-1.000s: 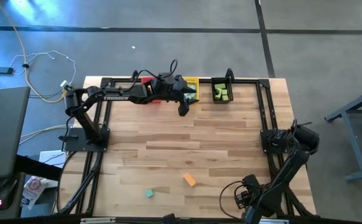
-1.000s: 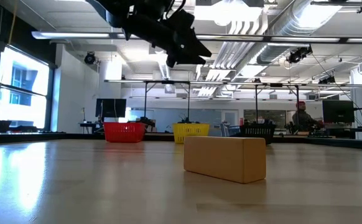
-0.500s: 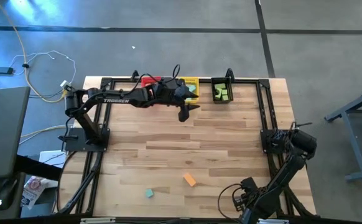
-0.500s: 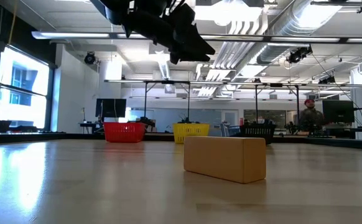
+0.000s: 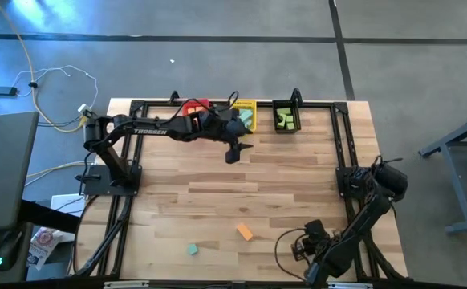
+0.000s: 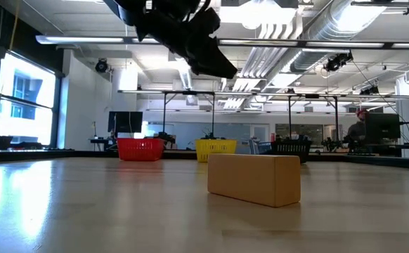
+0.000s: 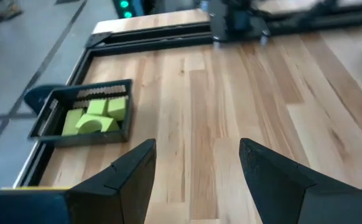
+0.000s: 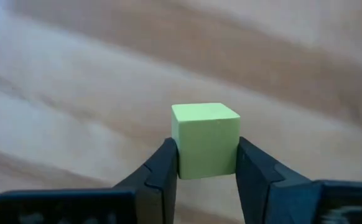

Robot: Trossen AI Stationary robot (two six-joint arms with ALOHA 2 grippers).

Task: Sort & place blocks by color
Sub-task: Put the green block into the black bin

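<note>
A light green cube (image 8: 206,140) sits between the fingers of my right gripper (image 8: 206,169), which is shut on it near the table's near right corner (image 5: 299,247); the high view hides the cube under the arm. An orange block (image 5: 244,232) and a teal block (image 5: 192,250) lie flat on the table near its front edge. My left gripper (image 7: 196,152) hangs open and empty above the table's far middle (image 5: 233,152), close to the bins. The black bin (image 7: 84,118) holds several green blocks. My right gripper pinches the green cube by two opposite side faces (image 8: 180,155), one finger (image 8: 163,168) on each. The cube's top face shows above the fingertips and sits level. Whether its underside rests on the table, the fingers hide.
A red bin (image 5: 193,105), a yellow bin (image 5: 246,113) and the black bin (image 5: 285,116) stand in a row at the far edge. A black frame (image 5: 342,144) runs along the table's sides. Bare wood lies in the middle. A person (image 6: 359,130) stands far behind the table.
My left gripper has drifted a little from the bins toward the table's near edge, staying high. My right arm's forearm has shifted slightly toward the table's left.
</note>
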